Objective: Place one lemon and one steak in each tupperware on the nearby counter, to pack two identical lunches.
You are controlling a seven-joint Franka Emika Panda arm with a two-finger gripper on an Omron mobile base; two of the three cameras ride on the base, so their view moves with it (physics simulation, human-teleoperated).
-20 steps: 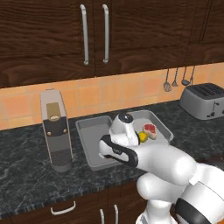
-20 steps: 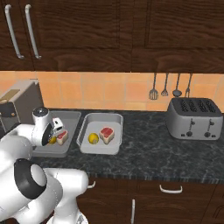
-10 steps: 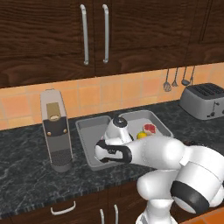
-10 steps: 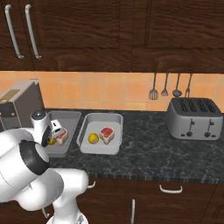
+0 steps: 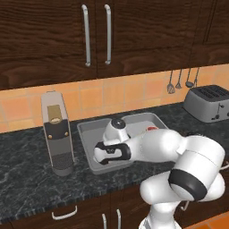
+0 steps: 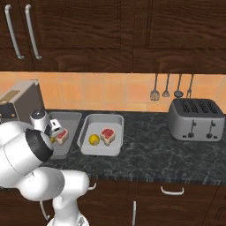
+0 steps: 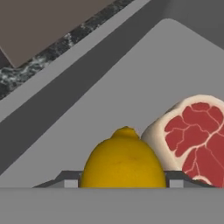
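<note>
I see jaws clamped on yellow lemon (image 7: 124, 159), low inside darker grey rimmed tray (image 6: 70, 118), just beside raw red steak slice (image 7: 197, 140) lying there. Lighter grey tray (image 6: 115, 120) beside it already packed. Final step, I judge: part jaws, lift clear.

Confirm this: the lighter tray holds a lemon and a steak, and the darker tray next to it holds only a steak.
Not quite. The lighter tray does hold a lemon and steak, but the darker tray also has a lemon beside its steak, as the hand view shows.
</note>
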